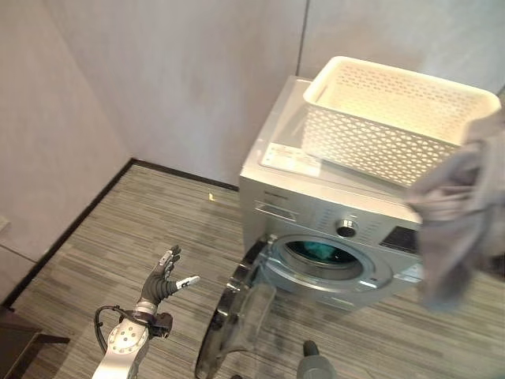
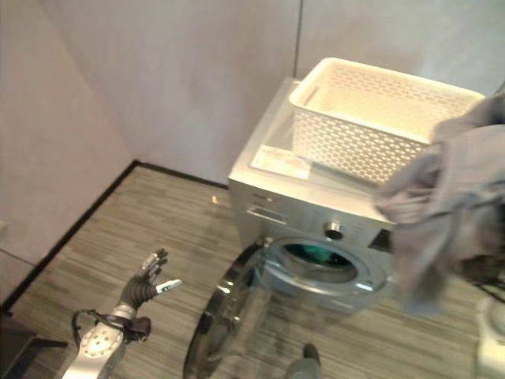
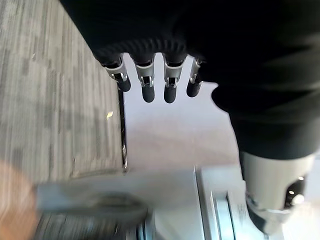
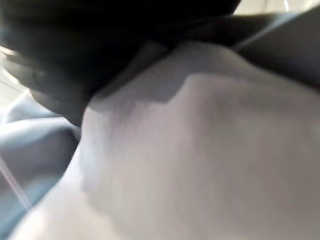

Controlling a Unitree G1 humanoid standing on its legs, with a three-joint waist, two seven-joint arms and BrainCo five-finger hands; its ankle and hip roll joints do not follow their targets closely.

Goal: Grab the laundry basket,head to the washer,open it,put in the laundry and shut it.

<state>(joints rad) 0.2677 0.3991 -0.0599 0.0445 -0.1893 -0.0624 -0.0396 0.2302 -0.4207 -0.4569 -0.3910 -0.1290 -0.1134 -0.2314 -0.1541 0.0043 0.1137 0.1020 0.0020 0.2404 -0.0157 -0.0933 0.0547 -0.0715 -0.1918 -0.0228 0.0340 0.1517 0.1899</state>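
Grey cloth (image 1: 461, 213) hangs nearest (right hand's grip probably hidden); left hand (image 1: 164, 278) open.

L arm silver-grey w/ round screwed plate near wrist; left hand (image 1: 164, 280) silver fingers, dark tips, dark ribbed cover at back; thumb pale; right hand (image 4: 60, 60) prob. same dark cover, too blurred.

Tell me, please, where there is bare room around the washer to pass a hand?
The floor between the wall and the open door is bare; the left hand hangs there. The washer top is crowded by the basket, with grey laundry hanging beside.
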